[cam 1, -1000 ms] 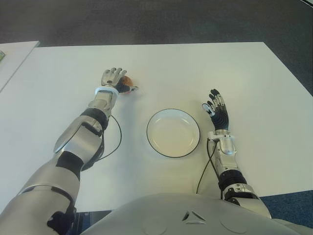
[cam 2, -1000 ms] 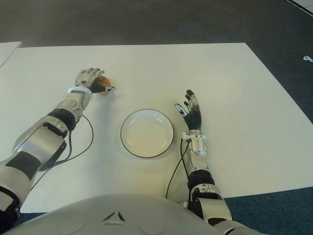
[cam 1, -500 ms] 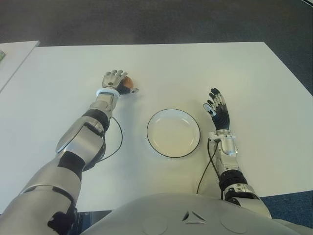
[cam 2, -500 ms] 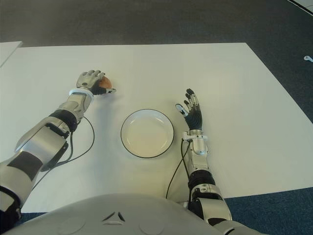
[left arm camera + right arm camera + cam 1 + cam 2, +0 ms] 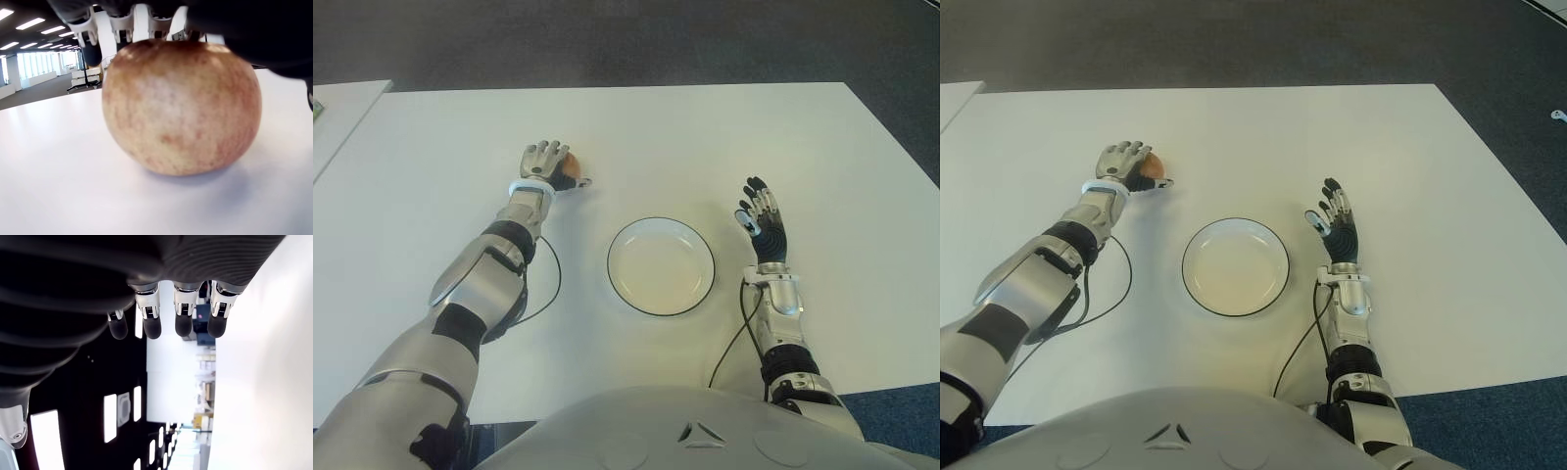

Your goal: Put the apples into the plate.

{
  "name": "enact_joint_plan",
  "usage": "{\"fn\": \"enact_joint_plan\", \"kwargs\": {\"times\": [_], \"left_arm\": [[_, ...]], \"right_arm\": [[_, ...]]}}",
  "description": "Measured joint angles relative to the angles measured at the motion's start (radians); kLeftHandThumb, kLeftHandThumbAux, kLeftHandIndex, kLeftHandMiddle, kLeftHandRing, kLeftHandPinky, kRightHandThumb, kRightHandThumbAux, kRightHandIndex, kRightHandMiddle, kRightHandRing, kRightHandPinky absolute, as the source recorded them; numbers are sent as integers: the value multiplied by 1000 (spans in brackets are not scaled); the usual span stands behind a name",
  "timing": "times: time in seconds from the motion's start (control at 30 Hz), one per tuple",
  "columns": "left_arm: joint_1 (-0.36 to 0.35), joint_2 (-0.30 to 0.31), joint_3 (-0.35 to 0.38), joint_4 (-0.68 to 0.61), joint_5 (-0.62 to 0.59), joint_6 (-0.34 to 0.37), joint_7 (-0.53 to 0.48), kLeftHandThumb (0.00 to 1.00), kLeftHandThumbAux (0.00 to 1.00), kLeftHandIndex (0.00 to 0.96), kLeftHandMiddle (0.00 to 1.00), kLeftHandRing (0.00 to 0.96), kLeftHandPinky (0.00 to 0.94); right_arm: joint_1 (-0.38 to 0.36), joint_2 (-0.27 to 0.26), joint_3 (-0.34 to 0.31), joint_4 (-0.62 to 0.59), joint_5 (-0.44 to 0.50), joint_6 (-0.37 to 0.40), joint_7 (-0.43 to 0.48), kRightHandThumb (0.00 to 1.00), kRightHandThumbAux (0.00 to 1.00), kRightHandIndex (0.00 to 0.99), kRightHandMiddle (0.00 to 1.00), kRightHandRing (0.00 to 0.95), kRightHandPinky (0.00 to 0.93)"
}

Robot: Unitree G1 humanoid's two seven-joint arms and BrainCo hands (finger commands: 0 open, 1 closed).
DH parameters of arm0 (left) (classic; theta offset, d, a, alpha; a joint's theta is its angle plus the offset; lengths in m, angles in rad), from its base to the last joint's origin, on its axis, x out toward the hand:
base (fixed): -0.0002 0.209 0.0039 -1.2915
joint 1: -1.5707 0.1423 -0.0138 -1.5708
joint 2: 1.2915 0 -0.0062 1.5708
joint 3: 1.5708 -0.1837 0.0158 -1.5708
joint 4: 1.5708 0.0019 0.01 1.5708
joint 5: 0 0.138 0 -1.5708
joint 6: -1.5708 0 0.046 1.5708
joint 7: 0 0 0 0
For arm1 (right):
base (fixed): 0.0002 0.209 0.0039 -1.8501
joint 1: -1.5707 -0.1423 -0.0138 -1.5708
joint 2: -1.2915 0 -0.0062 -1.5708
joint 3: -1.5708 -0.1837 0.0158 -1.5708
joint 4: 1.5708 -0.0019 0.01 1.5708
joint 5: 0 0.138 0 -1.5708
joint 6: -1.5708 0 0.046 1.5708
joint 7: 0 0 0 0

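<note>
With its fingers open, the left hand (image 5: 546,163) is at a round red-yellow apple (image 5: 181,105) sitting on the white table (image 5: 705,137). Well apart lies the empty black-rimmed white plate (image 5: 661,266). Just beside its right side shows the right hand (image 5: 763,221), fingers spread, holding nothing.

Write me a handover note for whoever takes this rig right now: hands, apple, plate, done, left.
Left hand: reached out beyond the plate and to its left, fingers open at the apple; the apple sits on the table surface, not lifted.
Right hand: open, holding nothing, to the right of the plate.
Plate: near centre, nothing in it.
Done: left hand is on the apple.
Left: close the grasp firmly, lift, carry the apple to the plate and release. Only one apple is visible.
</note>
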Motion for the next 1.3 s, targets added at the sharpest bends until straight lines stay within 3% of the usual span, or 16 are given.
{"fn": "enact_joint_plan", "kwargs": {"times": [1.23,1.3], "left_arm": [[7,-40,3,24,-13,10,19,206,226,15,0,0,0],[8,-44,6,29,-18,10,20,226,240,101,72,63,105]], "right_arm": [[104,-25,-75,-97,43,-6,101,130,520,0,0,0,0],[106,-26,-77,-98,43,-6,102,129,524,0,0,0,0]]}}
